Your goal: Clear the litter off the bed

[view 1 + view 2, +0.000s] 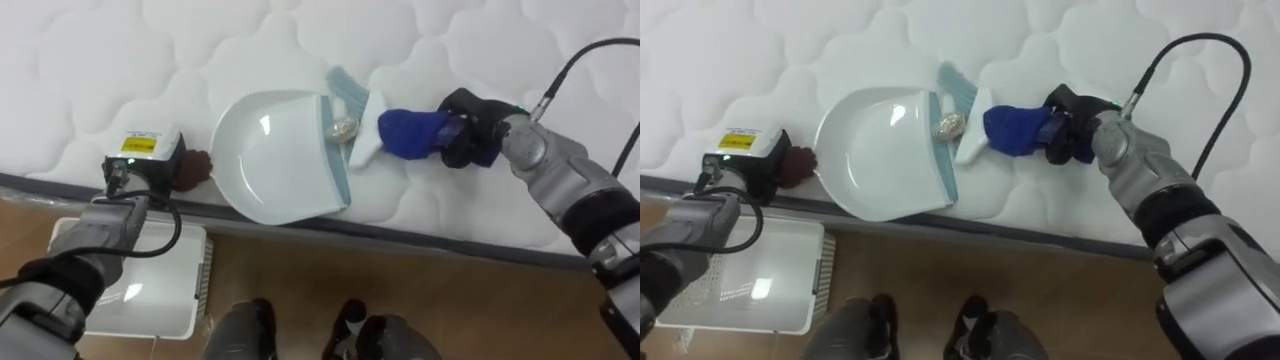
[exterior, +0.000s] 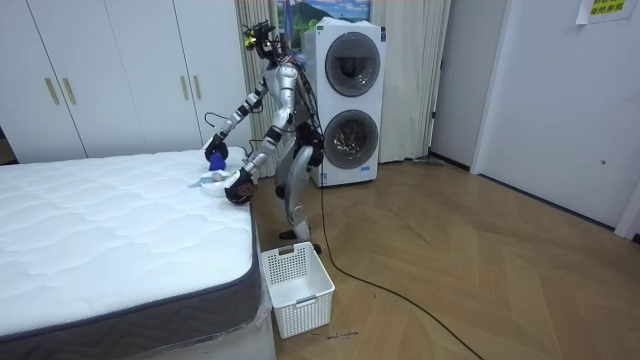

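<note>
On the white mattress point(image 1: 120, 60) a crumpled scrap point(image 1: 343, 128) sits at the lip of the dustpan point(image 1: 270, 150), which the left hand point(image 1: 150, 165) grips, while the right hand point(image 1: 470, 128) clenches the brush point(image 1: 410, 132); the last sweep and tipping into the floor basket point(image 1: 200, 265) look undone.

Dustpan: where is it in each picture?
Left eye view: the dustpan lies mid-picture on the mattress edge, left of the brush.
Right eye view: left of centre, on the same edge.
Room view: tiny, at the mattress corner nearest the robot.
Shared landmark: the white basket on the floor below.
</note>
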### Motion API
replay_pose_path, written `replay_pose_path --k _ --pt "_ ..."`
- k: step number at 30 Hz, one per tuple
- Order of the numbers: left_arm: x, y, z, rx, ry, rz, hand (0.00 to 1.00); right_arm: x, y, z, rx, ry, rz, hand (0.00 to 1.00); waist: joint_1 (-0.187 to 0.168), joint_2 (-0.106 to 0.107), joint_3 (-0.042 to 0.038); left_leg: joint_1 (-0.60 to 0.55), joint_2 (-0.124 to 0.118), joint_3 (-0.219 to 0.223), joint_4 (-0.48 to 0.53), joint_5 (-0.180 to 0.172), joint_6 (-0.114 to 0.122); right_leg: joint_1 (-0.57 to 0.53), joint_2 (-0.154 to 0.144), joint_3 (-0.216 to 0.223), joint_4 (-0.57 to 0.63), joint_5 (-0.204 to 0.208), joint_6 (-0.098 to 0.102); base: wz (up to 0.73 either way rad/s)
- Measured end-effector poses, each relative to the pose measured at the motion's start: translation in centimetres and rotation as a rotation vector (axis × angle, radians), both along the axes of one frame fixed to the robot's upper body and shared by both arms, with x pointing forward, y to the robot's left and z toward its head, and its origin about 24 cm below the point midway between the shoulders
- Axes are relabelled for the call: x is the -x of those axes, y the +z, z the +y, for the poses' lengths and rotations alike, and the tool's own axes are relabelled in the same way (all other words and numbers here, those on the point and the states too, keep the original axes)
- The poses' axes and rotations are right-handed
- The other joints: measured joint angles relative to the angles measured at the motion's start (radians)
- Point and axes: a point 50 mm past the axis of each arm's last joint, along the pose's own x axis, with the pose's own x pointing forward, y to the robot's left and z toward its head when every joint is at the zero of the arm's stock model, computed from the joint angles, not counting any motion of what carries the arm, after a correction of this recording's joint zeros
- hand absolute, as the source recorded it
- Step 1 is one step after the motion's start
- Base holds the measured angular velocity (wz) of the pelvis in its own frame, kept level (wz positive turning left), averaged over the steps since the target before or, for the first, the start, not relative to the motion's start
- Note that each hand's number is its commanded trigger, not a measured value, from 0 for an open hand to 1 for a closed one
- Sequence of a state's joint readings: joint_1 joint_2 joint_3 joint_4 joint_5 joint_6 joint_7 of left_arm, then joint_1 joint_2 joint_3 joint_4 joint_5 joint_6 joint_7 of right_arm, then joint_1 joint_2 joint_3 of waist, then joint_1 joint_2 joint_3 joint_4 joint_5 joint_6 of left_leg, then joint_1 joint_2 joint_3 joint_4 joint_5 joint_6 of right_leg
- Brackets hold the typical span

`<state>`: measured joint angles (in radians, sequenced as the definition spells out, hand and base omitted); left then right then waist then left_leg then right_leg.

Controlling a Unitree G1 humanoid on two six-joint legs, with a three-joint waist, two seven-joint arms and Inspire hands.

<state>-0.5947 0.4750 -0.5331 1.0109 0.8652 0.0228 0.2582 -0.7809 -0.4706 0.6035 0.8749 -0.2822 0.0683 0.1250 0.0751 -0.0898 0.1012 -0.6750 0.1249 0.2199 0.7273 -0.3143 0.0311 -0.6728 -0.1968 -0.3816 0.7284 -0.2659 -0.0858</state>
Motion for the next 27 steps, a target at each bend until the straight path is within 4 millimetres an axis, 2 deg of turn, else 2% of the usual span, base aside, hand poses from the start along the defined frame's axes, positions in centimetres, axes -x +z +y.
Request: replay_pose_path --k 9,19,27 --pt "0.2 -0.3 0.4 -0.005 0.008 -0.001 1.0 0.3 -0.4 0.4 -0.008 0.022 0.0 1.0 -0.004 -0.003 -0.0018 0.0 0.0 -0.001 0.002 0.001 0.001 0.0 -0.001 0.001 0.001 0.0 0.0 -0.01" --pt "0.6 -0.6 0.8 -0.013 0.018 -0.005 1.0 0.6 -0.5 1.1 0.029 0.066 -0.03 1.0 -0.015 -0.03 -0.0092 0.006 0.002 0.011 0.005 0.002 0.004 0.007 -0.002 0.003 -0.003 0.0 0.001 0.0" --pt "0.7 -0.5 1.2 -0.014 0.024 -0.039 1.0 1.5 -1.4 1.2 -0.003 0.068 -0.032 1.0 -0.026 -0.032 -0.0106 -0.006 0.01 -0.002 0.022 0.002 0.004 0.007 0.006 -0.002 -0.003 0.0 0.001 0.0"
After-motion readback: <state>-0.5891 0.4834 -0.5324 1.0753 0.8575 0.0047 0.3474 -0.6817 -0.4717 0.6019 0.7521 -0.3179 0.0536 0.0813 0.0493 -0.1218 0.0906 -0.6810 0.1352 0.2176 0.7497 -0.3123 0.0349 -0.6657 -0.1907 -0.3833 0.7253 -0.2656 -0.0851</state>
